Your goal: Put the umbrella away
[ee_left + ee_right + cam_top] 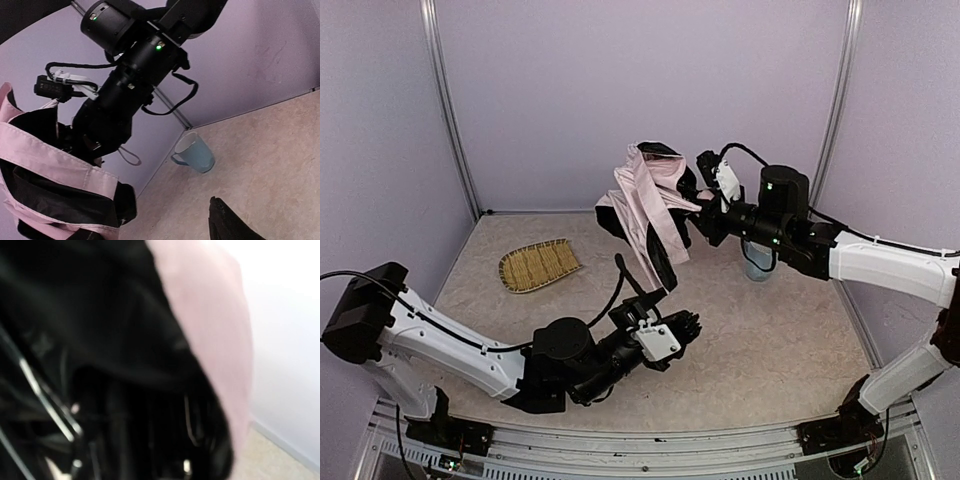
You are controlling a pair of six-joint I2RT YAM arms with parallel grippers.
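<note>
The umbrella (645,200), pale pink fabric with black lining, hangs half folded in the air above the back middle of the table. My right gripper (700,215) is pressed into its upper part and appears shut on it. The right wrist view is filled with blurred black lining, thin ribs and pink fabric (210,315). My left gripper (685,325) is high above the table, in front of and below the umbrella's bottom end, apart from it. The left wrist view shows one black finger (227,225) at the bottom right, nothing between the jaws, and the umbrella (55,150) at left.
A pale blue mug (757,262) stands on the table under the right arm; it also shows in the left wrist view (195,152). A woven bamboo tray (538,265) lies at the back left. Purple walls enclose the table.
</note>
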